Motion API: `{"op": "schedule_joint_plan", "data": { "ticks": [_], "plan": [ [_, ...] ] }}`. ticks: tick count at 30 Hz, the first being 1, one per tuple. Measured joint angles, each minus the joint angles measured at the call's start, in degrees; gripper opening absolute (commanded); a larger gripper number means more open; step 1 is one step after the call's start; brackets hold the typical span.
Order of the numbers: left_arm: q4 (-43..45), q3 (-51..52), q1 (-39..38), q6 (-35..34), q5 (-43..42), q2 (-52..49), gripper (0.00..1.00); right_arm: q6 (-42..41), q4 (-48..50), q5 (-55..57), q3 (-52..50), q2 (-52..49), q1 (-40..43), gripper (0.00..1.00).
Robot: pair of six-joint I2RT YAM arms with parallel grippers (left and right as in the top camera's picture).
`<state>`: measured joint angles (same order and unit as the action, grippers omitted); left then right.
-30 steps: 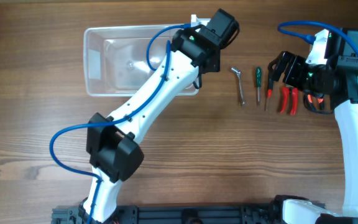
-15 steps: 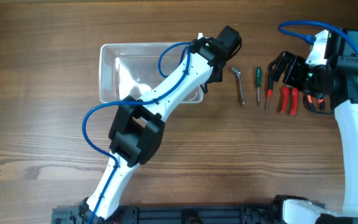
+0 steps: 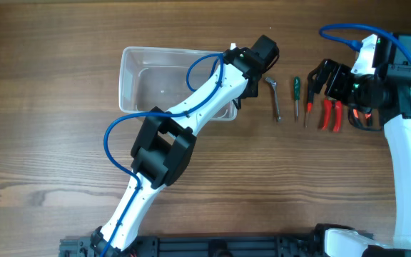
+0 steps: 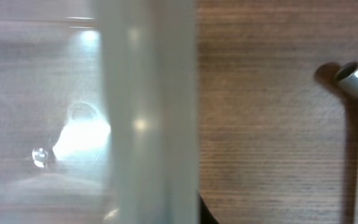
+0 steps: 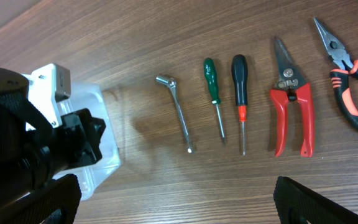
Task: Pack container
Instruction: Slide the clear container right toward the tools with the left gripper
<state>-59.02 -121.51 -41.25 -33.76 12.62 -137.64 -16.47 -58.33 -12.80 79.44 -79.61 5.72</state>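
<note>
Container (image 3: 124,82) lies upper left in the overhead frame. The left gripper (image 3: 234,96) clamps its right rim, while the right gripper (image 5: 176,183), fingers wide apart, hangs over red-handled cutters (image 5: 289,106).

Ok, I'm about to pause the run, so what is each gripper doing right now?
Left gripper: closed on the container rim.
Right gripper: open, holding nothing.

Nothing could be read — no text, brand or number showed on the container (image 3: 135,86) or on the tools (image 5: 239,78) ahead of the right gripper (image 5: 176,183).
</note>
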Motion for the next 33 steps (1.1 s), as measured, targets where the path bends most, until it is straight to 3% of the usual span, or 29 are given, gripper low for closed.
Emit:
{"op": "schedule_joint_plan", "data": {
  "ticks": [30, 31, 33],
  "plan": [
    [-1.2, -0.1, -2.4, -7.9, -1.6, 0.0, 0.04, 0.0, 0.0, 0.0, 0.0, 0.0, 0.0, 1.0],
    [-1.2, -0.1, -2.6, -8.1, -1.6, 0.0, 0.07, 0.0, 0.1, 0.0, 0.0, 0.0, 0.0, 1.0],
    [-1.2, -0.1, -2.6, -8.5, -1.6, 0.0, 0.33, 0.0, 0.1, 0.0, 0.0, 0.0, 0.0, 1.0]
  ]
}}
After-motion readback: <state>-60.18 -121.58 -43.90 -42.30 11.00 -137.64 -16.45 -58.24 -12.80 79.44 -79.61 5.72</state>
